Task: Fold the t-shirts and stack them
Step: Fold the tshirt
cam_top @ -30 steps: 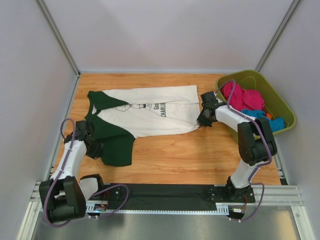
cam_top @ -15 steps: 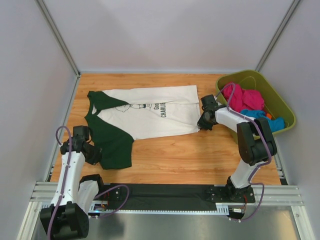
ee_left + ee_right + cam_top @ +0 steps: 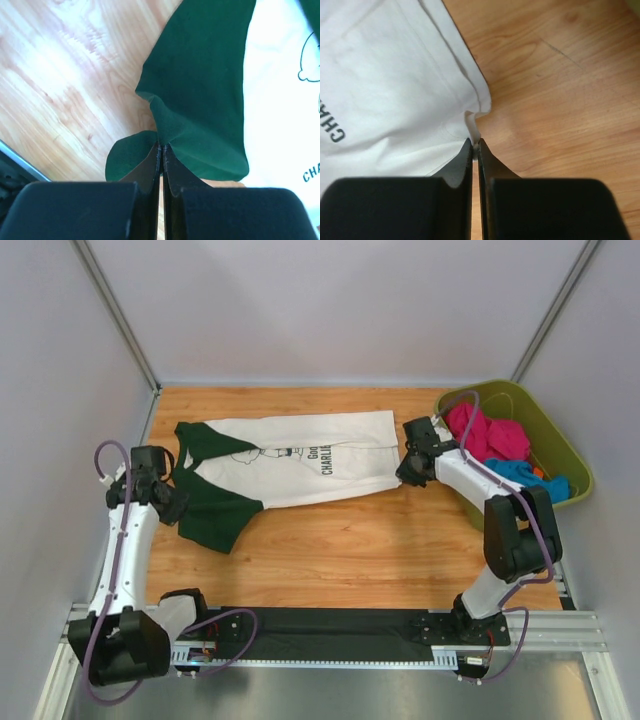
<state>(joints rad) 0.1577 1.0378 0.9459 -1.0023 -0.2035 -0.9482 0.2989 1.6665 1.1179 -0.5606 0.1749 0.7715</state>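
One t-shirt [image 3: 300,465], white with dark green sleeves and black chest lettering, lies spread sideways across the wooden table, neck to the left. My left gripper [image 3: 172,506] is shut on the near green sleeve [image 3: 215,518]; in the left wrist view the fingers [image 3: 161,148] pinch a raised fold of green cloth [image 3: 200,85]. At the shirt's right end my right gripper [image 3: 403,476] is shut on the near corner of the white hem. The right wrist view shows a tuft of white cloth [image 3: 395,75] pinched between its tips [image 3: 475,145].
An olive-green tub [image 3: 556,445] stands at the right edge of the table, holding pink clothes [image 3: 485,433] and blue clothes [image 3: 520,472]. Grey walls close in the table at the back and both sides. A black rail [image 3: 330,625] carries the arm bases at the near edge.
My left gripper has moved away from the base toward the back left, drawing the green sleeve with it so the sleeve lies narrower. My right gripper has shifted slightly toward the back with the hem.
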